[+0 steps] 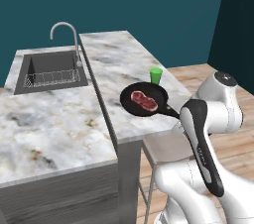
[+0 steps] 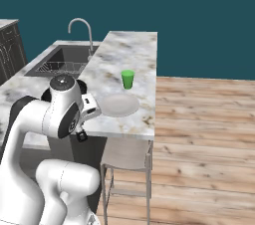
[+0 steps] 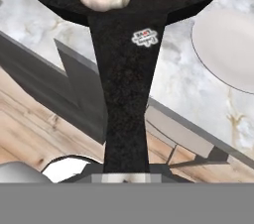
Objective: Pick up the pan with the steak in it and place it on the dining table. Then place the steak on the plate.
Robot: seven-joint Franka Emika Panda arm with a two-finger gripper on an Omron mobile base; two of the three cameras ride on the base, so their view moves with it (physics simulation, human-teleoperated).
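Round black frying pan [image 1: 145,100], shallow, with a long straight black handle running toward the arm; it sits over the near end of the dining table [image 1: 119,59], a long top of white-grey marble with tan veins on a dark grey base. Whether the pan's base touches the marble or hangs just above it cannot be told. The steak [image 1: 144,100], a small flat slab of red meat with a whitish fat edge, lies inside the pan, near its centre. In the hand view the handle fills the middle from the pan's rim down to the bottom edge, where the gripper [image 3: 126,171] is clamped shut on it; the fingertips themselves are hidden under the handle.

The plate [image 2: 120,105], round, flat and pale whitish-grey, rests on the marble just beside the pan, apart from it. A green cup [image 2: 128,79] stands upright behind plate and pan, further along the table. A stool [image 2: 127,155] with a pale seat stands under the table's near end, on the wooden floor [image 2: 204,134]. To the left, a lower marble counter carries a dark sink [image 1: 50,71] with a wire rack inside and a curved metal faucet [image 1: 67,37].

A small white and red label [image 3: 145,37] is set on the handle near the pan; its writing is too small to read.
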